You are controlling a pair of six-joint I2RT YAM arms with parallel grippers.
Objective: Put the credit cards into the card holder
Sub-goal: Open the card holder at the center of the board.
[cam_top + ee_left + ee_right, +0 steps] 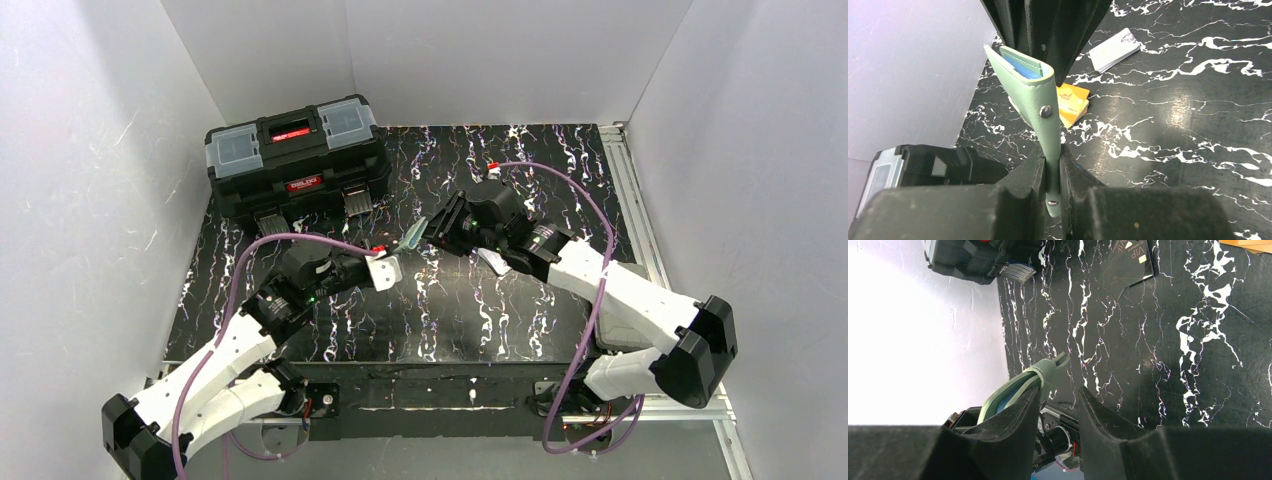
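The mint-green card holder [1034, 87] is held off the table, its teal inside showing at the upper edge. My left gripper [1052, 167] is shut on its snap tab. It also shows in the top view [412, 238] and in the right wrist view [1015, 387]. My right gripper [1060, 402] is open, with one finger against the card holder's open edge and nothing between the fingers. The orange card [1072, 102] lies on the table under the card holder. The white card [1114, 48] lies flat further off and shows beside my right arm [491, 262].
A big black toolbox [297, 155] stands at the back left. A dark card marked VIP [1128, 265] lies on the black marbled table [450, 320]. White walls close in the left, back and right sides.
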